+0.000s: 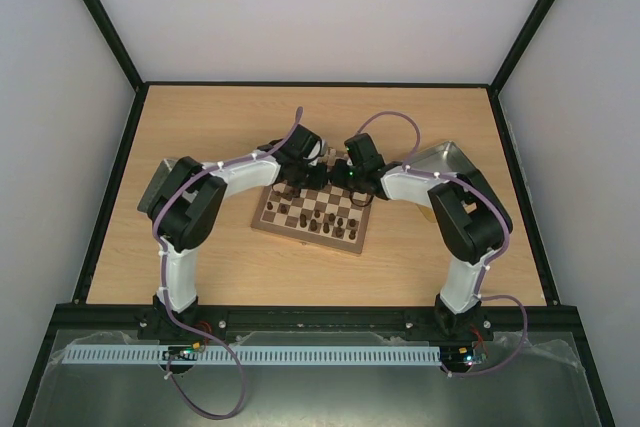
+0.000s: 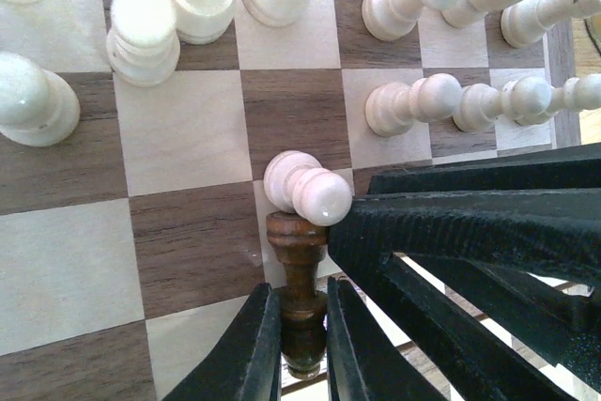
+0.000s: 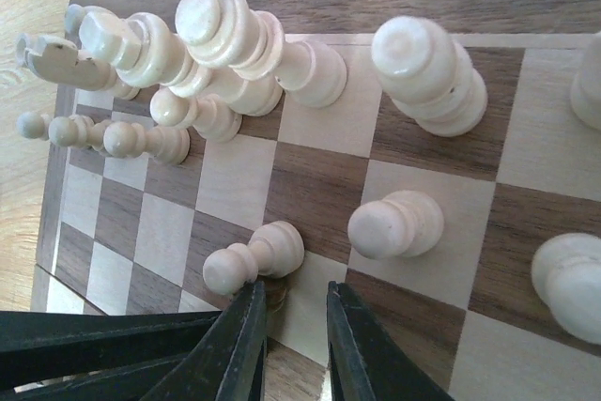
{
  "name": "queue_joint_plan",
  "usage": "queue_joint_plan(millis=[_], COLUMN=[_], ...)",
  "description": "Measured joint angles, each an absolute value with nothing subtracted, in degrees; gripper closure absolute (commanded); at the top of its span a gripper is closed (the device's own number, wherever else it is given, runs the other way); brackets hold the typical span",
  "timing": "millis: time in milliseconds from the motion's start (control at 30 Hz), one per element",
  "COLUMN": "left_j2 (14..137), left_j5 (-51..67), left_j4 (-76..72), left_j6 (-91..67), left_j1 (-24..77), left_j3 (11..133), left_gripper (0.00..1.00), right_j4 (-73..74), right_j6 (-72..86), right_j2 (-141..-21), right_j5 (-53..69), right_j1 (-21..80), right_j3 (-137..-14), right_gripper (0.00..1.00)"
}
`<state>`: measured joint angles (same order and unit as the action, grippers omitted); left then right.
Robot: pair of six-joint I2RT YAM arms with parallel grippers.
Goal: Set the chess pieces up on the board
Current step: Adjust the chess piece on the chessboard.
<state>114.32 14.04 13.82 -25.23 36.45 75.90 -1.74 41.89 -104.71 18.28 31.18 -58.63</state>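
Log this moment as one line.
left pincer: shut on dark piece | right pincer: open, empty | dark piece: over board, beside cream pawn

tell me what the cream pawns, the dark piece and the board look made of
The cream turned pawn: likely pale wood, smooth satin sheen, lathe rings. The dark brown turned piece: apparently stained wood, glossy highlights. The checkered board: wood, visible grain in light and dark squares.

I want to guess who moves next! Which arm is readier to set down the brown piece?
The left. The left gripper grips the dark brown piece, right beside a cream pawn on the board. The right gripper is open and holds nothing.
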Motion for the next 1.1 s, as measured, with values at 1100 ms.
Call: queue_joint_plan(millis=[1100], left_j2=[112.0], left_j5=[14.1], left_j4=[13.8], left_j6=[-22.9], left_j1=[36.4], left_j3=[72.9], left_gripper=[0.98], right_j4=[-8.3], right_j6=[46.1], right_j2=[-107.7], right_j5=[19.0], right_j1=[31.2], right_j3=[-58.7], right_gripper=[0.85])
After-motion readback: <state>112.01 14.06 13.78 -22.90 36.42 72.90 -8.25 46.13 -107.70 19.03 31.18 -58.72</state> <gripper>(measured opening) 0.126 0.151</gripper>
